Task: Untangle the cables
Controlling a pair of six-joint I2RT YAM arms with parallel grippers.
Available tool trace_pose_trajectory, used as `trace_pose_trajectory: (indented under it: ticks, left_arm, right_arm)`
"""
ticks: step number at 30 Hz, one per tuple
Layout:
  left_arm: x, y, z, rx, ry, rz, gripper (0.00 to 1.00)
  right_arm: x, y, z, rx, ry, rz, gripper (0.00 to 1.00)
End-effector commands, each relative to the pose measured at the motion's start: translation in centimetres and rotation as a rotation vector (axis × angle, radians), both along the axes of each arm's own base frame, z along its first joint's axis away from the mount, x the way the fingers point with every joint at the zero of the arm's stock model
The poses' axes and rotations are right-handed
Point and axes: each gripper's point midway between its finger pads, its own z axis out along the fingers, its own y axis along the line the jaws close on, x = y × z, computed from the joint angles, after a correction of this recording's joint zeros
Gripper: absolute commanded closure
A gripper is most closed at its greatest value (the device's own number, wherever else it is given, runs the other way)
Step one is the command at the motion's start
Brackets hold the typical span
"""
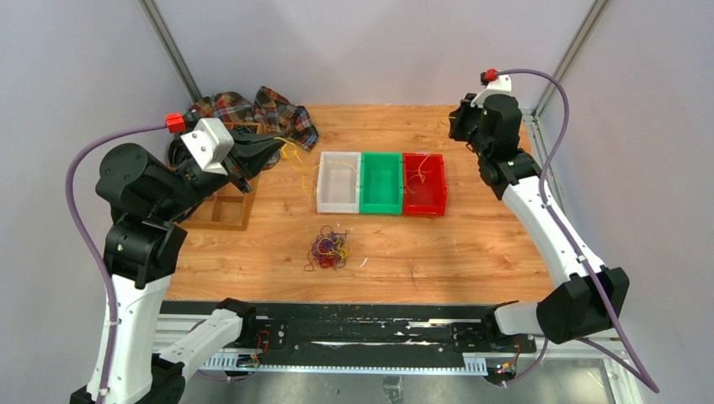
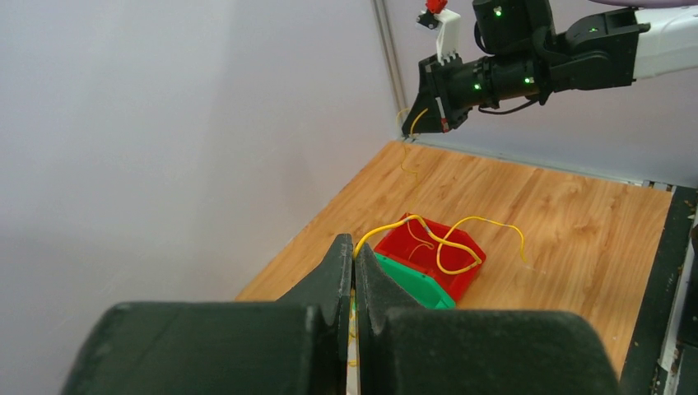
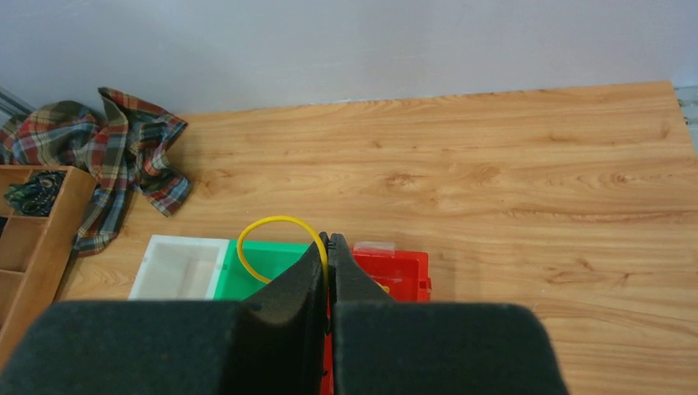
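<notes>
Left gripper [image 2: 354,251]: fingers pressed together on a yellow strand [image 2: 409,216]. I see it arc out from the tips and hang in the air by the white bin. Right gripper [image 3: 328,243] hangs above the far right of the table [image 1: 471,244], fingers likewise clamped tight, pinching a yellow loop [image 3: 280,219] that curls out to its left. Whether both hold the same cable I can't tell. The main tangle of cables [image 1: 328,250] — red, yellow, dark — lies on the wood just in front of the white bin, well apart from both arms. White bin [image 1: 338,182] touches the green one; plaid cloth [image 1: 253,114] at far left.
</notes>
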Motion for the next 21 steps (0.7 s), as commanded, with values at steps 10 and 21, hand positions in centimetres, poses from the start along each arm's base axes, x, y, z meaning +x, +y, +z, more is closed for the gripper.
trace_pose_trajectory:
  ticks: [10,21]
  left_arm:
    - [-0.2,-0.2,-0.7,0.01,0.01,-0.013,0.99]
    - [-0.3,0.0,-0.7,0.007,0.009,-0.003,1.0]
  right_arm:
    - [0.1,-0.4,-4.8,-0.048,0.128,-0.037,0.99]
    - [0.2,1.8,-11.5,-0.039,0.319,0.005,0.99]
